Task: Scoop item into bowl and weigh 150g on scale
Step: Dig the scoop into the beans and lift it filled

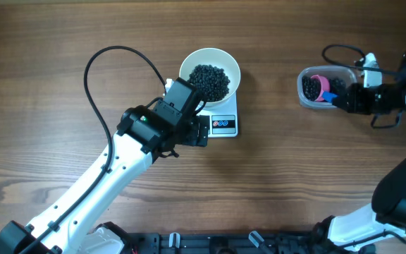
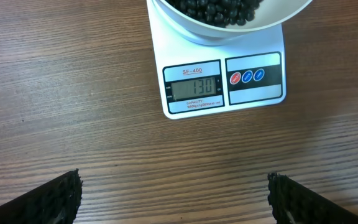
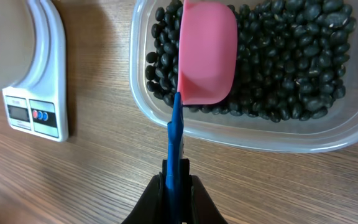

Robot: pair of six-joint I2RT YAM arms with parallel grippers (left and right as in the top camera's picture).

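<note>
Two claws: left claw [image 2: 176, 202] released near the scale [image 2: 253, 93], right claw [image 3: 176, 183] clenched on the scoop [image 3: 207, 56] in the tub [image 3: 241, 137].

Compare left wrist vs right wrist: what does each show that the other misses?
Left wrist only: the display, legible, apparently 130; the white bowl sitting on the scale; the open left gripper. Right wrist only: the clear tub, the pink scoop in it, its blue handle clamped in the shut right gripper. Both: the scale, black beans, the wooden table.
</note>
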